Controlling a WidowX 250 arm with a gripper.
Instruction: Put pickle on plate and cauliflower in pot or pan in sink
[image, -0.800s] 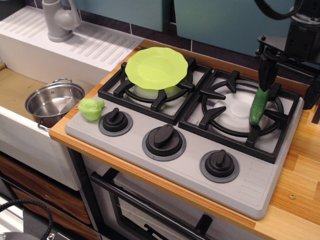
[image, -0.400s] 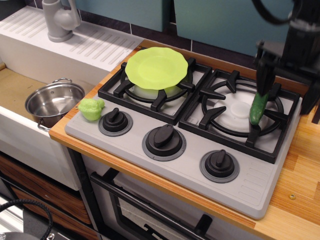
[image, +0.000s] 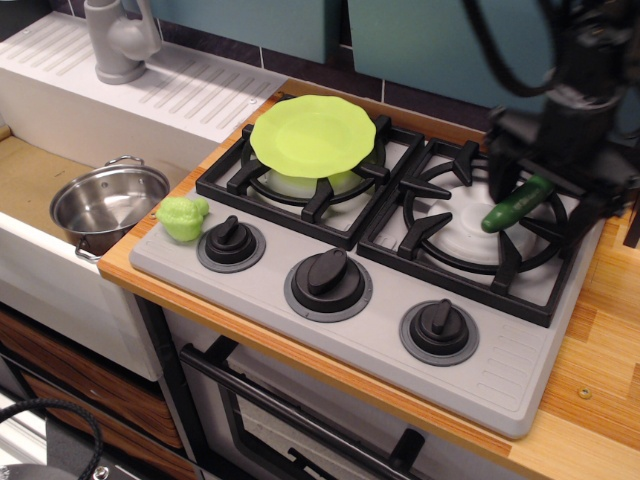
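Pickle (image: 517, 203): dark green, elongated, lying tilted above the right burner grate (image: 478, 228), its upper end sitting in the claw (image: 545, 185). The claw, black and blurred, is pinching that upper end, while the lower tip is pointing down and left, away from the claw.

Plate (image: 313, 135): lime green with a scalloped rim, resting on the left burner grate (image: 300, 185), well to the left of the claw.

Cauliflower (image: 182, 217): pale lime, lumpy, sitting on the grey stovetop (image: 500, 370) at its near left corner, far left of the claw and just beside the leftmost of three black knobs (image: 230, 238).

Pot (image: 108, 204): shiny steel with loop handles, standing in the sink (image: 40, 180), farther left of the claw than the cauliflower and lower.

Surface: the grey stovetop is sitting on a wooden counter (image: 600, 330), which is showing to the right of and below the claw.

Room: a ribbed white drainboard (image: 190, 90) and a grey tap (image: 118, 40) are lying far left of the claw, beyond the sink. Teal panels (image: 430, 45) are standing behind the stove, left of the arm. A black oven door handle (image: 300, 420) is running below the stovetop.
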